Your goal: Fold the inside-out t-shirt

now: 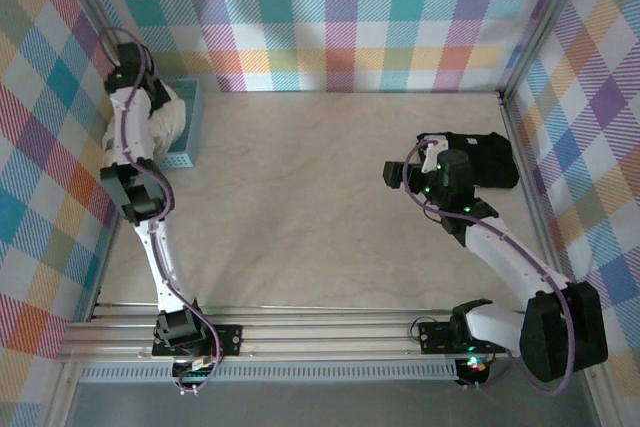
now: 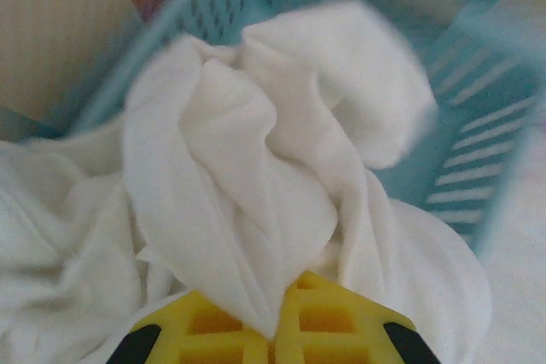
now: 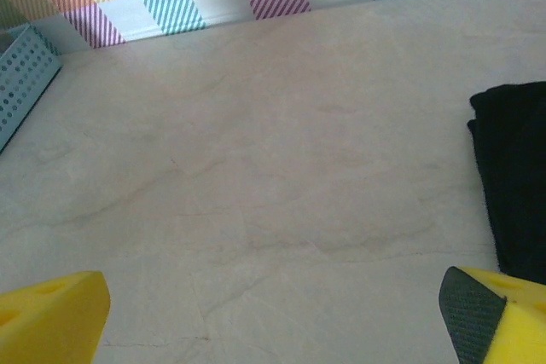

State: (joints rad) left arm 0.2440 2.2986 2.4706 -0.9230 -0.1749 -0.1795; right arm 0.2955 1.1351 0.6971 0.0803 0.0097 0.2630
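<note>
The inside-out t-shirt (image 2: 256, 168) is a crumpled white bundle in the blue basket (image 2: 478, 125) at the table's far left. My left gripper (image 2: 277, 330) is shut on a pinched fold of the cloth, which runs down between the two yellow fingers (image 2: 196, 334). From above, the left arm reaches over the basket (image 1: 192, 122) and covers most of the t-shirt (image 1: 172, 119). Over bare table right of centre, my right gripper (image 3: 273, 317) hangs open with nothing between its yellow fingers (image 3: 51, 313).
A black folded garment (image 1: 482, 159) lies at the right side of the table, just beyond the right gripper (image 1: 395, 175), and its edge (image 3: 516, 176) appears in the right wrist view. A corner of the basket (image 3: 21, 83) shows at that view's left. Checked walls enclose the table.
</note>
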